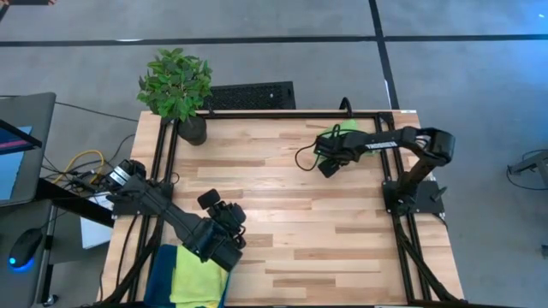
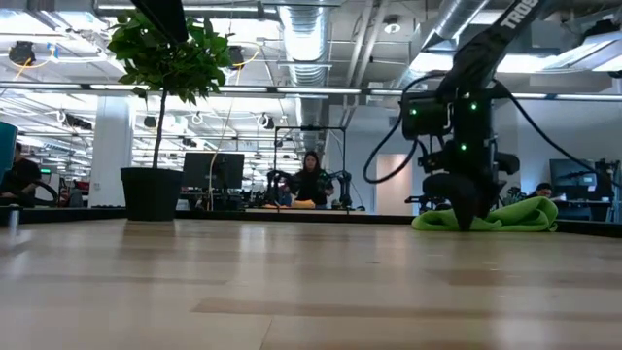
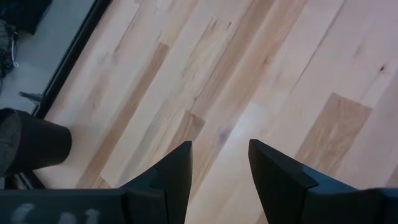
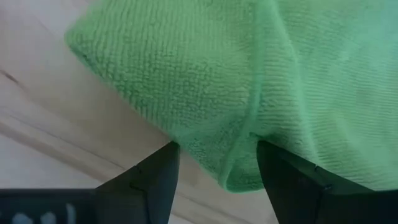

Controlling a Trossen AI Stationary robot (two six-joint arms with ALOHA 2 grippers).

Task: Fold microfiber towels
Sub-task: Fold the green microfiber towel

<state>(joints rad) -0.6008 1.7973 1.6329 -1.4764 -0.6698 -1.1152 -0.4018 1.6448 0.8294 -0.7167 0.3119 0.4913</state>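
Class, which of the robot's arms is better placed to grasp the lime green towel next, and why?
Right. The right gripper sits open astride the lime green towel edge, at the table's far end. The left gripper hangs open over bare wood near the stacked towels.

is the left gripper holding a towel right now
No, the left gripper is open over bare table with nothing between its fingers, as the left wrist view shows.
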